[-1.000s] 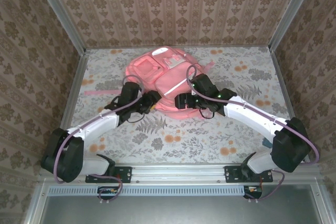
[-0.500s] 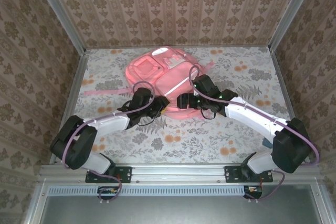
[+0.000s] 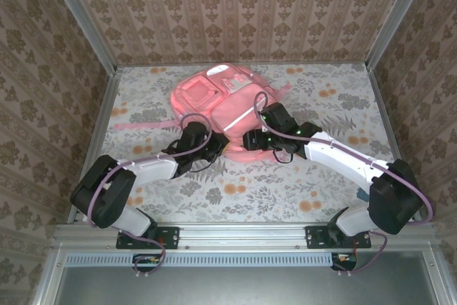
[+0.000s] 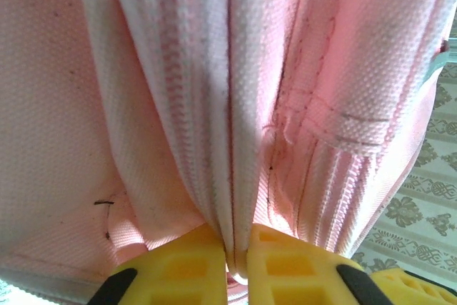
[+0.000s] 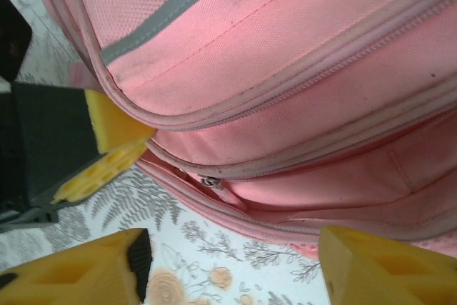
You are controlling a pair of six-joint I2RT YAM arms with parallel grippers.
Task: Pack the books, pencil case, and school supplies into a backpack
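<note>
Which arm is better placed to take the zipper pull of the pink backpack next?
Right. The right claw is open, with the zipper pull just ahead of it. The left claw is shut on a fold of the backpack, probably steadying it.

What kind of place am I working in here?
Likely a staged robot test booth: wallpapered panels in metal framing, a floral table cover, the pink backpack laid on it.

Two slim arms in white shells, the left arm (image 3: 146, 171) rooted at seven o'clock, the right arm (image 3: 335, 153) at five, have bulky black joints (image 3: 107, 196) and looping purple cables (image 3: 430, 208). Their fingers (image 4: 178, 271) are chunky yellow blocks.
</note>
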